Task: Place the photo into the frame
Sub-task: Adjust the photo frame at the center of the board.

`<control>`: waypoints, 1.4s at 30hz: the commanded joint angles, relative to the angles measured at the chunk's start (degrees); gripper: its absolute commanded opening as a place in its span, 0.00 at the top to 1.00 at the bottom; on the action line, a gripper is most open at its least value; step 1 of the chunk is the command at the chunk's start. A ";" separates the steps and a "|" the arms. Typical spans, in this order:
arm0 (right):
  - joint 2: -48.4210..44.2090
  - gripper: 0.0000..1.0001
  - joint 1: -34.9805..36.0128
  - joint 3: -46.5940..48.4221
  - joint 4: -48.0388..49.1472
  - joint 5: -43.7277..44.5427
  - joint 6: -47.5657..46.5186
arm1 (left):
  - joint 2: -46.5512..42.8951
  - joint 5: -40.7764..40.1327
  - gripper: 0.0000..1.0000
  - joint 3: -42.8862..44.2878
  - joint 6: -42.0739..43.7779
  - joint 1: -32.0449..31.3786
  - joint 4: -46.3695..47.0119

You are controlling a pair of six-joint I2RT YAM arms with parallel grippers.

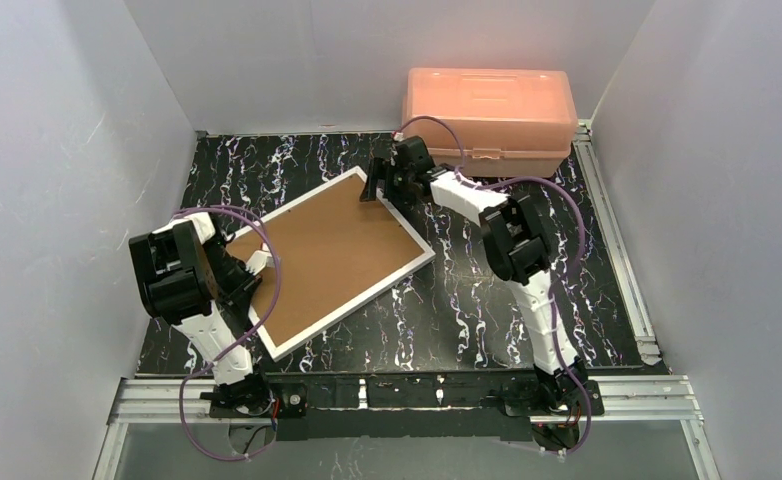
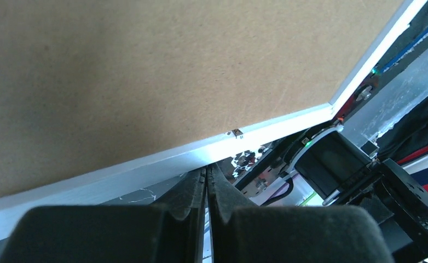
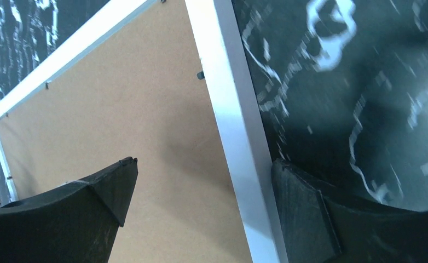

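I'm counting one white frame (image 1: 332, 258) and one pink box (image 1: 489, 108). Two arms are working: the left arm (image 1: 182, 275) and the right arm (image 1: 512, 235).

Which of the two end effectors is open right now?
The right end effector, straddling the white edge of the frame; the left end effector is shut.

The frame (image 1: 332, 255) lies brown board back up (thin white rim all round); skewed diagonally, left of centre.

Can't see the front of the frame (image 1: 332, 250), face down on the counter (image 1: 487, 300). Only get part of it in both wrist views, cropped by the edges. Too small to identify: dark tabs (image 3: 201, 75) along its rim.
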 commanded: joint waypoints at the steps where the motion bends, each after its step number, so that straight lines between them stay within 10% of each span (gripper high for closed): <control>1: 7.42 0.01 4.23 14.88 -6.89 -11.89 1.32 | -2.45 9.40 0.99 -0.03 2.10 -0.66 1.86; 8: 12.79 0.01 3.65 32.00 -13.90 -8.90 -3.25 | 0.15 18.16 0.97 6.55 1.20 -1.45 -5.33; 19: -13.19 0.01 3.71 1.18 -8.18 2.29 -9.61 | 3.96 24.18 0.89 27.02 -2.51 -0.89 -17.00; 24: -22.64 0.01 3.69 -9.51 -10.32 4.12 -9.59 | 8.60 22.49 0.89 38.50 -17.56 0.34 -6.46; 34: -41.99 0.02 3.78 -45.54 4.67 -8.22 3.60 | 20.35 0.76 0.92 49.69 -33.77 1.87 15.48; 42: -40.31 0.04 3.89 -51.72 16.64 -18.19 8.71 | 21.46 -0.69 0.94 44.10 -30.83 2.06 14.75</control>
